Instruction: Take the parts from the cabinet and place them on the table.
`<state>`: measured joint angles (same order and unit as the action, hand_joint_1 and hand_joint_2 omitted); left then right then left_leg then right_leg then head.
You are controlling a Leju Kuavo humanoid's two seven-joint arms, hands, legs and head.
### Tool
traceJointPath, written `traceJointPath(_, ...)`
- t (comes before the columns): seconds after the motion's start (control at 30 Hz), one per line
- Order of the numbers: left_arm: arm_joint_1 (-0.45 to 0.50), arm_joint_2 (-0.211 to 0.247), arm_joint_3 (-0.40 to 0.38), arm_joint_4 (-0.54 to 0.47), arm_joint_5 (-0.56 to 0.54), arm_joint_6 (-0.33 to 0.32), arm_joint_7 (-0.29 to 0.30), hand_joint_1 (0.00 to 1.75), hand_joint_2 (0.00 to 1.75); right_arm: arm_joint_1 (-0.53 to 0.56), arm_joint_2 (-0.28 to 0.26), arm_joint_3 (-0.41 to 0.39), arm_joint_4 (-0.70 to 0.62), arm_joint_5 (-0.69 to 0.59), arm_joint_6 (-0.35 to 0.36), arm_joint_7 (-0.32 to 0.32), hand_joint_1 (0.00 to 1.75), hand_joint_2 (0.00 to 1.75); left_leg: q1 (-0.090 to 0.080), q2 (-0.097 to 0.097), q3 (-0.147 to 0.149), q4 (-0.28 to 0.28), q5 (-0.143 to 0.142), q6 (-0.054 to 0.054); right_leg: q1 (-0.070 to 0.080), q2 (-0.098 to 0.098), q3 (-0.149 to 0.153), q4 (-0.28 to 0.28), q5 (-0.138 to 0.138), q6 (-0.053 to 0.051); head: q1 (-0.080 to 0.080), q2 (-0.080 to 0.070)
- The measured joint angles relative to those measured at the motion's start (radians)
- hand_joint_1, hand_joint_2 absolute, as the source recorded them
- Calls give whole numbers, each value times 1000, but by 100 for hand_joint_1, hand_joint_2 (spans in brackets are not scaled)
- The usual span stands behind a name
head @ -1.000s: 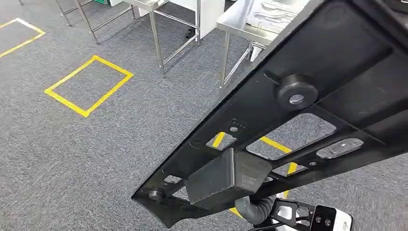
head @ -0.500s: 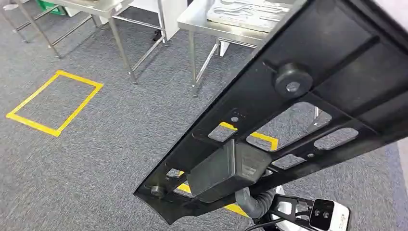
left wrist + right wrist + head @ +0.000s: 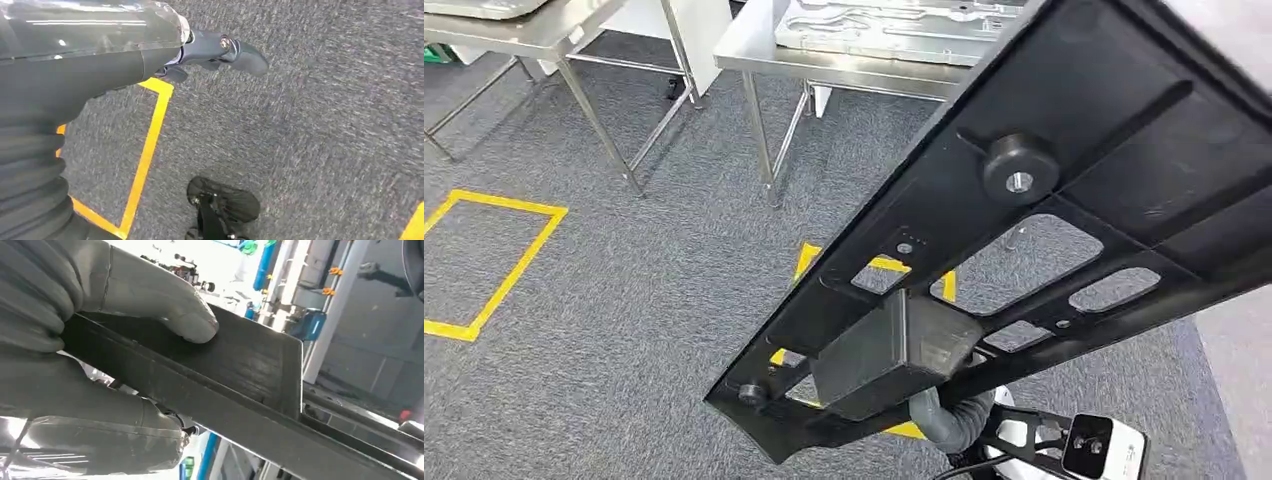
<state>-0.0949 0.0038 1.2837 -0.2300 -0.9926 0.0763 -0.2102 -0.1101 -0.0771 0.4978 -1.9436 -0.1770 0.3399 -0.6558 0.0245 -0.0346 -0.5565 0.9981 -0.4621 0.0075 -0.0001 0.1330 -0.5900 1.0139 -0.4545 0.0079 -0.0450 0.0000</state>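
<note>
fingers of my right hand (image 3: 100,340) gripped the long black part (image 3: 1024,200), held tilted above the grey carpet (image 3: 624,300) short of the steel table (image 3: 754,55), while my left hand (image 3: 220,50) hung empty, fingers loosely apart.

— What can you not make out in the head view?
— The black panel (image 3: 1064,200) runs off the top and right edges, so you never see its full length. It covers much of the steel tabletop (image 3: 844,55) and of the grey tray (image 3: 874,25) lying there, and both are also cut by the top edge.
— And the yellow floor tape (image 3: 879,265)?
— The left square is cut by the left edge, and you get only pieces of the one behind the panel.
— The right robot hand (image 3: 100,340)?
— In its wrist view the fingers under the panel are hidden, and the background is blurred.
— The left robot hand (image 3: 215,50)?
— The picture shows you little of it past the cover.
</note>
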Motion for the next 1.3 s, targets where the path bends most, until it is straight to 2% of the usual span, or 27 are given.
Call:
traceJointPath(0.03,-3,2,0,0,0,-1,-1,0,175,1,-1,0,-3,0,0,0,175,175,-2,11,3,-4,0,6,7,-64,-12,27,-20,3,0,0)
traceJointPath(0.07,-1,3,0,0,-1,-1,-2,0,175,0,-2,1,-4,1,0,0,175,175,-4,21,4,-4,0,10,5,-100,-42,85,-55,8,0,0)
traceJointPath(0.13,5,2,0,0,-1,-1,-2,0,175,4,-2,3,-5,1,0,0,175,175,-6,49,4,-4,-4,14,-3,-124,-130,253,-128,16,0,0)
traceJointPath(0.17,6,2,0,0,-1,-1,-2,0,175,6,-3,3,-5,1,0,0,175,175,-6,64,3,-3,-5,13,-6,-126,-162,309,-140,19,0,0)
traceJointPath(0.2,6,2,0,0,-1,-1,-2,0,175,7,-4,3,-5,1,0,0,175,175,-6,75,5,-3,-7,12,-9,-128,-166,314,-127,22,0,0)
traceJointPath(0.23,4,2,0,0,-1,-1,-2,0,175,7,-5,3,-5,1,0,0,175,175,-6,87,7,-3,-9,10,-11,-131,-146,272,-95,23,0,0)
traceJointPath(0.3,2,2,0,0,0,-1,-2,0,175,7,-5,3,-5,1,0,0,175,175,-6,107,18,-3,-16,4,-11,-157,-47,89,-5,17,0,0)
traceJointPath(0.33,2,2,0,0,1,-1,-3,0,175,6,-5,3,-5,1,1,0,175,175,-7,117,24,-3,-20,-1,-7,-195,-2,9,16,11,0,0)
traceJointPath(0.37,2,2,0,0,2,0,-3,0,175,5,-5,3,-5,0,2,0,175,175,-14,122,26,-2,-25,-8,4,-211,4,-4,4,6,0,0)
traceJointPath(0.5,-3,2,0,0,2,0,-4,0,175,5,-6,3,-6,-1,2,0,175,175,-14,161,41,-6,-32,-31,2,-159,-1,-13,10,-16,0,0)
traceJointPath(0.53,-4,2,0,0,2,0,-5,0,175,7,-6,3,-7,0,2,0,175,175,-6,130,37,5,-43,-36,-3,-151,6,-18,14,-20,0,0)
traceJointPath(0.57,-4,2,0,0,2,0,-5,0,175,3,-6,3,-7,-1,1,0,175,175,-5,82,16,58,-80,-37,-5,-143,7,-20,15,-28,0,0)
traceJointPath(0.6,-1,2,0,0,2,0,-4,0,175,2,-5,3,-7,-1,1,0,175,175,-4,61,-17,129,-117,-39,-5,-134,7,-20,15,-32,0,0)
traceJointPath(0.67,6,3,0,0,4,-1,-3,0,175,3,-6,3,-6,0,0,0,175,175,-4,43,-103,296,-179,-44,-3,-104,7,-18,15,-34,0,0)
traceJointPath(0.7,7,3,0,0,5,-2,-3,0,175,4,-6,3,-6,2,-3,0,175,175,-4,43,-122,324,-176,-43,-2,-92,7,-18,14,-34,0,0)
traceJointPath(0.73,7,2,0,0,6,-5,-3,0,175,4,-6,3,-6,8,-7,0,175,175,-4,43,-118,301,-144,-42,-2,-88,9,-17,13,-36,0,0)
traceJointPath(0.83,2,3,1,0,9,-10,-1,0,175,3,-6,3,-6,18,-19,0,175,175,-4,35,-16,50,3,-31,-2,-66,20,-12,5,-28,0,0)
traceJointPath(0.87,0,5,1,0,10,-12,0,0,175,3,-6,3,-6,18,-20,0,175,175,-9,22,-2,18,-9,-23,2,-63,19,-9,2,-23,0,0)
traceJointPath(0.97,0,6,1,0,13,-15,1,0,175,2,-6,3,-6,20,-20,0,175,175,-16,24,-5,11,-5,-9,-3,-59,11,-8,4,-6,0,0)
traceJointPath(1.03,-1,4,1,0,13,-16,1,0,175,1,-6,4,-8,22,-21,0,175,175,-5,28,-1,-2,4,5,0,-62,12,-6,-1,5,0,0)
traceJointPath(1.07,-2,4,1,0,13,-16,2,0,175,-2,-6,4,-8,24,-23,0,175,175,-5,31,0,-4,6,11,0,-94,0,26,-26,9,0,0)
traceJointPath(1.1,-1,4,1,0,14,-17,2,0,175,-6,-6,4,-8,26,-25,0,175,175,-6,34,-1,-4,5,15,-3,-112,-35,99,-71,13,0,0)
traceJointPath(1.13,1,4,1,0,14,-18,2,0,175,-6,-6,4,-8,26,-26,0,175,175,-6,36,-2,-4,5,15,-5,-117,-59,150,-97,16,0,0)
traceJointPath(1.17,4,4,1,0,14,-19,1,0,175,-4,-6,5,-7,27,-28,0,175,175,-7,43,-3,-4,5,15,-7,-122,-113,258,-140,20,0,0)
traceJointPath(1.2,5,4,1,0,14,-20,1,0,175,-4,-6,5,-7,28,-29,0,175,175,-7,45,-4,-3,4,16,-9,-124,-138,306,-150,23,0,0)
traceJointPath(1.27,5,4,1,0,14,-21,0,0,175,-4,-6,5,-7,29,-31,0,175,175,-7,49,-2,-3,2,13,-14,-128,-126,272,-103,25,0,0)
traceJointPath(1.3,5,4,1,0,15,-22,0,0,175,-4,-6,5,-7,30,-32,0,175,175,-7,50,3,-3,0,11,-15,-131,-76,173,-49,22,0,0)
